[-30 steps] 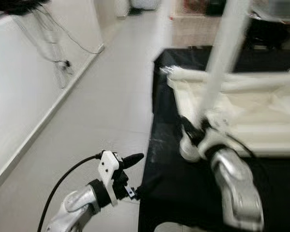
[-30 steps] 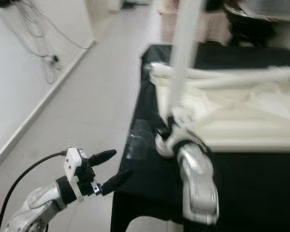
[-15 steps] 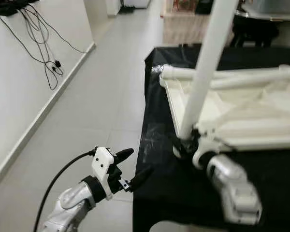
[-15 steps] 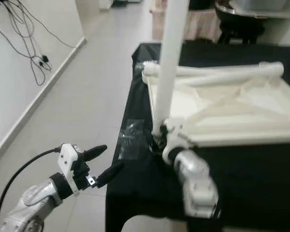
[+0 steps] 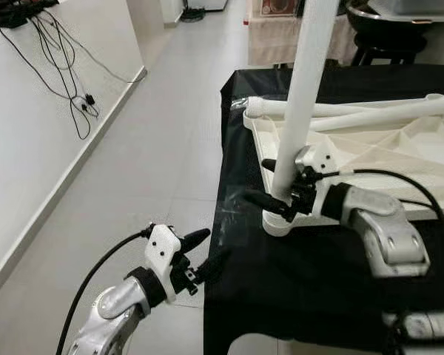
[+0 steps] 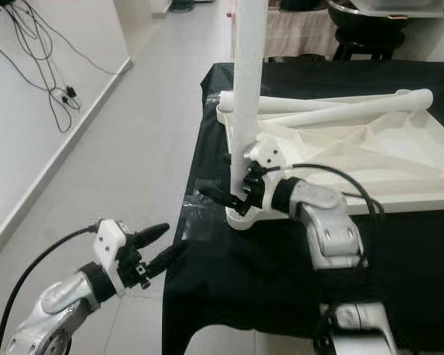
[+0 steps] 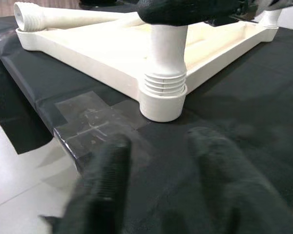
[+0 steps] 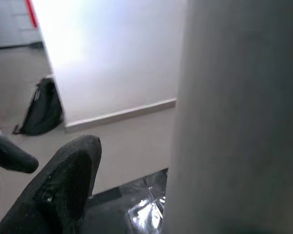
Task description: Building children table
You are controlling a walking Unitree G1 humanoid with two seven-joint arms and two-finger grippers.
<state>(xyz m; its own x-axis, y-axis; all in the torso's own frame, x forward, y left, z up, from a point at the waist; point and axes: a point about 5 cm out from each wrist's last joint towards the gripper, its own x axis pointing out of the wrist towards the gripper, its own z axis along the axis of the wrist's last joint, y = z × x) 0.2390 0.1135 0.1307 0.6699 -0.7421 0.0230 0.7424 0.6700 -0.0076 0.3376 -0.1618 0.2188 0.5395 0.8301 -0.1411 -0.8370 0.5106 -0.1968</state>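
Looks like the leg-fitting step: right gripper (image 5: 270, 198) has its fingers spread beside the upright leg (image 5: 300, 96), seated in the tabletop (image 5: 370, 148) corner on the bench (image 5: 281, 281). Left gripper (image 5: 205, 251) hovers open. Next, probably twist it tight.

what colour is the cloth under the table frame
Black; the cloth shows best in the right eye view, under the cream frame.

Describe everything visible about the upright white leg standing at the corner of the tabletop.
The upright white plastic table leg is a smooth round tube standing vertically in the ribbed corner socket of the upturned cream plastic tabletop on the black cloth-covered table. Its top runs out of frame. The right tool reaches its base, fingers spread either side; contact is unclear.
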